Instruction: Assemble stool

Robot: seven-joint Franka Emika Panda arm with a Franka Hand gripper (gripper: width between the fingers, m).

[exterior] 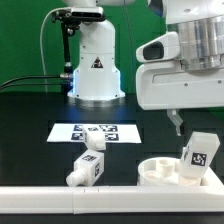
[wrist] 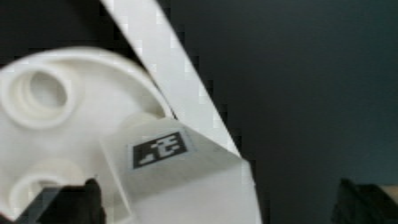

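The black table (exterior: 30,120) runs back to the arm's white base (exterior: 97,65), with the marker board (exterior: 95,131) at its middle.

Exterior view: the seat (exterior: 158,172) lies near right with a leg (exterior: 197,155) standing in it, a little tilted. Two loose legs lie to its left. My pincer (exterior: 178,124) hangs just above, empty.

Wrist view: my fingertips (wrist: 63,205) are spread wide over the seat and the tagged leg. I judge this leg not yet fully in place. Next I should reach down for this leg.

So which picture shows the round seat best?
The exterior view: the round seat shows nearly whole there, with a leg on it. The wrist view shows only part of it, very close, with two round holes, the rest cut off.
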